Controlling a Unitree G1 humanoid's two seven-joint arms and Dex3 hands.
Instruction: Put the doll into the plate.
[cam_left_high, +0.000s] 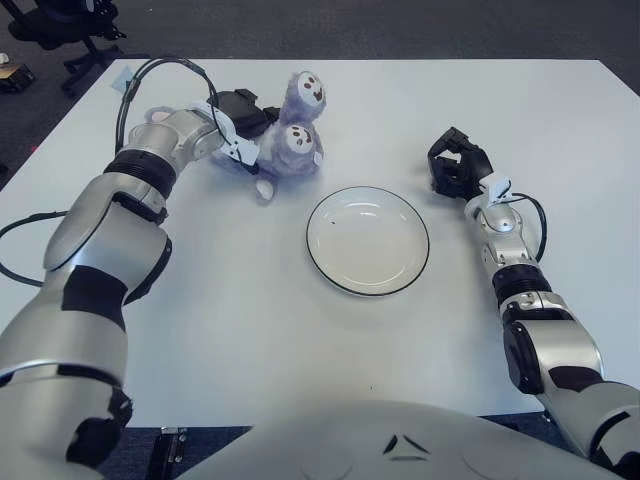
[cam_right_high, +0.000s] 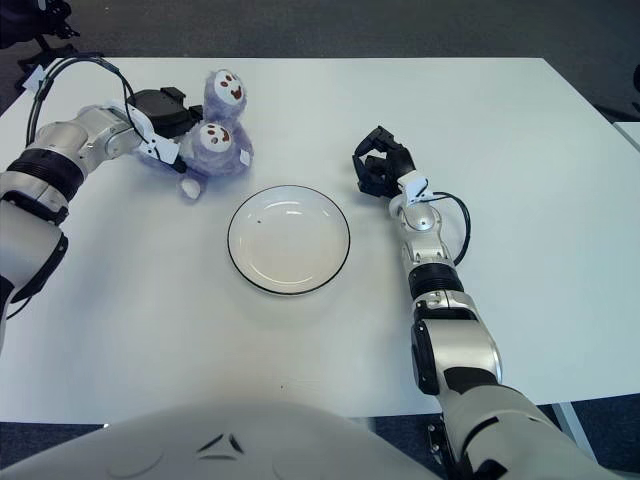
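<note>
A purple plush doll (cam_left_high: 290, 135) with brown paw prints on its two white soles lies on the table's far left, up and to the left of the plate. My left hand (cam_left_high: 250, 118) is still open at its left side, black fingers pressed into the plush. The white plate (cam_left_high: 367, 240) with a dark rim lies empty at the table's middle. My right hand (cam_left_high: 457, 165) shows to the right of the plate, its black fingers curled and holding nothing.
The white table (cam_left_high: 560, 140) stretches wide on every side of the plate. A black cable (cam_left_high: 160, 68) loops above my left forearm. Dark floor and a chair base (cam_left_high: 60, 30) lie beyond the far left edge.
</note>
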